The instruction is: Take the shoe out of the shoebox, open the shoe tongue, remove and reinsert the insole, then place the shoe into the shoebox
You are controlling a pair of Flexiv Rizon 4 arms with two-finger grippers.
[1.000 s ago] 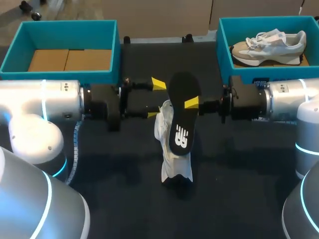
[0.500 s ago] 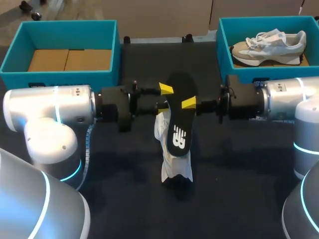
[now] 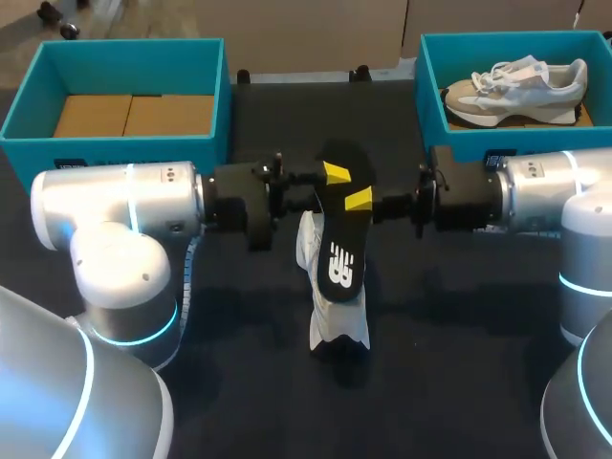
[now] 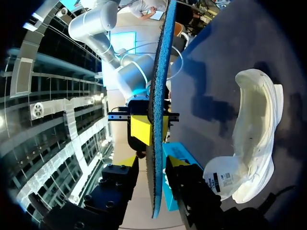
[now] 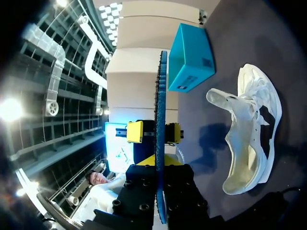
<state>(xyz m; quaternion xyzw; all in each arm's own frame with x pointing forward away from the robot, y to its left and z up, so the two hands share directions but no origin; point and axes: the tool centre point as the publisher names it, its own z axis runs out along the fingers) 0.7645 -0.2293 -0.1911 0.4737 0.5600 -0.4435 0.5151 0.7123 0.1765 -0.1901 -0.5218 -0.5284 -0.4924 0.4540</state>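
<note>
A black insole [image 3: 342,239] with a blue underside is held flat above the table's middle, and my right gripper [image 3: 361,199] is shut on its upper part from the right. My left gripper [image 3: 327,189] faces it from the left, open, its yellow tips on either side of the insole with a gap showing. In the left wrist view the insole [image 4: 158,96] runs between my left gripper [image 4: 152,162]. The white shoe [image 3: 330,320] lies on the dark table below; it is also seen as the shoe [image 4: 254,143] and the shoe [image 5: 254,124]. My right gripper [image 5: 160,163] clamps the insole [image 5: 161,96].
A teal shoebox [image 3: 115,50] with a brown cardboard bottom stands at the back left. Another teal shoebox [image 3: 430,91] at the back right holds a beige and white shoe [image 3: 521,88]. Both arms lie low across the table's middle.
My left arm has moved right up to the insole, and its wide fingers have narrowed around it. The insole has shifted slightly left. The right gripper keeps its hold.
</note>
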